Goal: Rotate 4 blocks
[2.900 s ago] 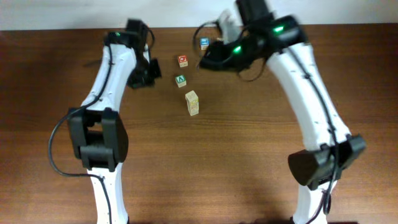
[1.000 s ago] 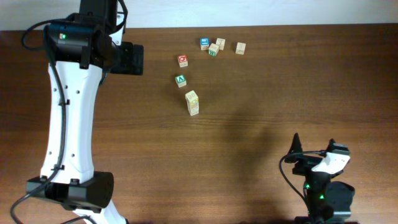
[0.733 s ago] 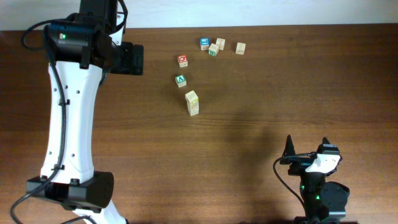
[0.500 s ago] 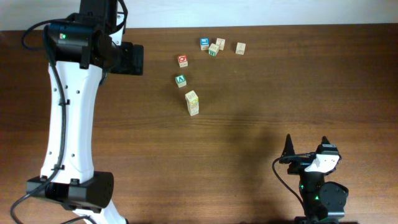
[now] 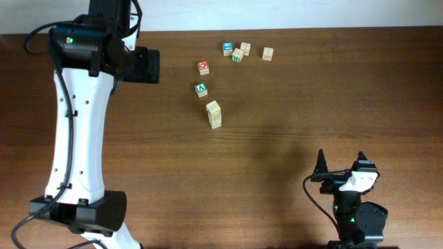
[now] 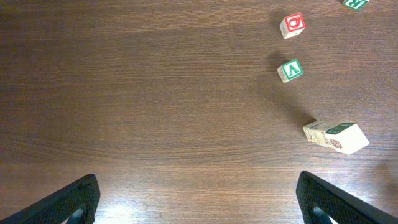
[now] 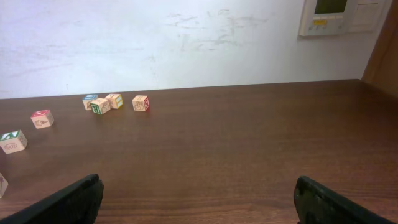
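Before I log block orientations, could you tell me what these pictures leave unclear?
Overhead: printing on the four far blocks is too small to read.
Left wrist: a green block is cut off by the top edge.
Right wrist: a pale block is cut off by the left edge.

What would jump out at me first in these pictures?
The long white left arm stretches up the left side of the dark wooden table. Four small alphabet blocks cluster near the far edge, and the right arm sits folded at the near right corner.
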